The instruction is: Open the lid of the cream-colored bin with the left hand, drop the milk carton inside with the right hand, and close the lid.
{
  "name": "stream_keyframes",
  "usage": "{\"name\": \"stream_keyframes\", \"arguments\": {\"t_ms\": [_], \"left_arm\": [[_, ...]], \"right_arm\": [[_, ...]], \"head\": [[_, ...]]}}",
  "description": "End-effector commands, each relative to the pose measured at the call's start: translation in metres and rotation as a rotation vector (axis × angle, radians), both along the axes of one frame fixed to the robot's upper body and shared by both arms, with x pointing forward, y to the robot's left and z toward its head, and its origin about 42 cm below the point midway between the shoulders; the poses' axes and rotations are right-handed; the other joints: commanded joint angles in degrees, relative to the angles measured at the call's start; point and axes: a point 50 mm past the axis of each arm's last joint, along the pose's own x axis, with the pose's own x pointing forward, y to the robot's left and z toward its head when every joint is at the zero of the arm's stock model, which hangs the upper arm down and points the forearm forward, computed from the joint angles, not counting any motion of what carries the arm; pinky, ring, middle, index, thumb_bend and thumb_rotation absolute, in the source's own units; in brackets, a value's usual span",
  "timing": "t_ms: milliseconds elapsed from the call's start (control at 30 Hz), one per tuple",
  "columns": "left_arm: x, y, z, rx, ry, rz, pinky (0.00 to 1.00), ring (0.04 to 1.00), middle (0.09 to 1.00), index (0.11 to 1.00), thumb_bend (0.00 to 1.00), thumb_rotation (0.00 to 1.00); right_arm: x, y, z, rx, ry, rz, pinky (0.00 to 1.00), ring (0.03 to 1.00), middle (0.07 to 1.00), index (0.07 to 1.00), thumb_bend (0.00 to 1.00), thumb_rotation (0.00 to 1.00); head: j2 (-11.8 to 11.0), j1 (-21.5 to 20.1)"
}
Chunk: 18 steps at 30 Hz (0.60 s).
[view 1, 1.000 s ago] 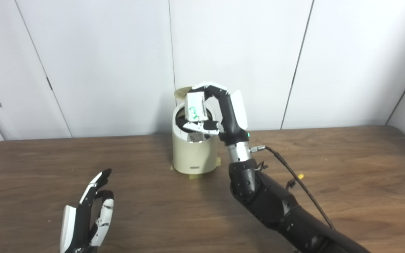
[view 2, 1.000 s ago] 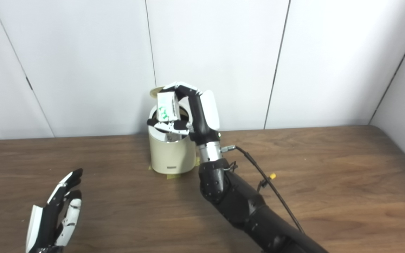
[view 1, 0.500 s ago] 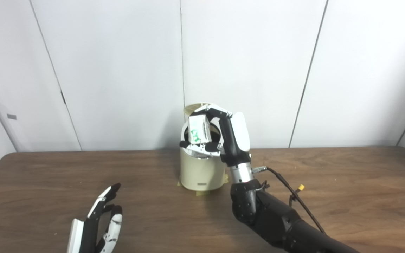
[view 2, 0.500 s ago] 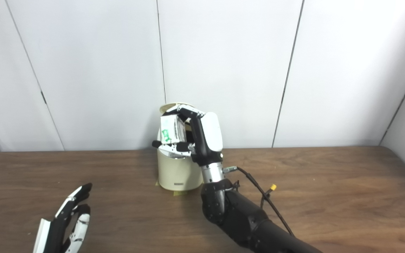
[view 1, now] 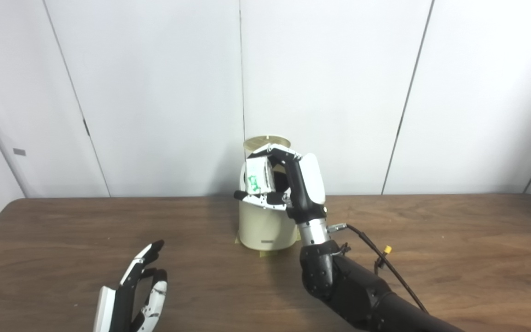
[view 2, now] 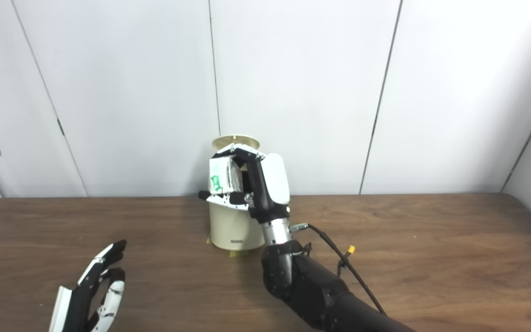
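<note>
The cream-colored bin (view 1: 265, 226) stands at the back middle of the table, near the wall. Its round lid (view 1: 268, 143) is tipped up behind the opening. My right hand (view 1: 293, 184) is shut on the white milk carton (view 1: 257, 176) with green print, holding it right over the bin's open mouth. The carton's lower end is in plain view, resting on my thumb just above the rim. My left hand (view 1: 134, 295) rests low at the front left of the table, open, fingers apart, holding nothing, well away from the bin.
The brown wooden table (view 1: 454, 258) spreads wide on both sides of the bin. A black cable with a yellow connector (view 1: 387, 249) trails from my right wrist. White wall panels (view 1: 339, 83) close off the back.
The camera has tilted, shifting the whole picture down. My right hand with the carton has sunk slightly toward the bin's mouth. The left hand stays where it was.
</note>
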Motion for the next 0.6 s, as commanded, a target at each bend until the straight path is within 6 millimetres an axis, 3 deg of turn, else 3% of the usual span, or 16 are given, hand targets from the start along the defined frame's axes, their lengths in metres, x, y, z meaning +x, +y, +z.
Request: {"name": "stream_keyframes", "arguments": {"t_ms": [0, 567], "left_arm": [[-0.0292, -0.0120, -0.0160, -0.040, 0.034, 0.016, 0.76, 0.846, 0.865, 0.855, 0.31, 0.76], [-0.0344, -0.0132, -0.0182, -0.022, 0.034, 0.005, 0.76, 0.841, 0.858, 0.843, 0.31, 0.75]], "right_arm": [[0.0092, 0.0090, 0.0323, 0.028, -0.087, 0.030, 0.37, 0.454, 0.542, 0.444, 0.50, 0.00], [0.0176, 0.0095, 0.0363, -0.003, -0.107, -0.001, 0.38, 0.469, 0.536, 0.439, 0.50, 0.00]], "head": [[0.0, 0.3], [-0.3, 1.5]]}}
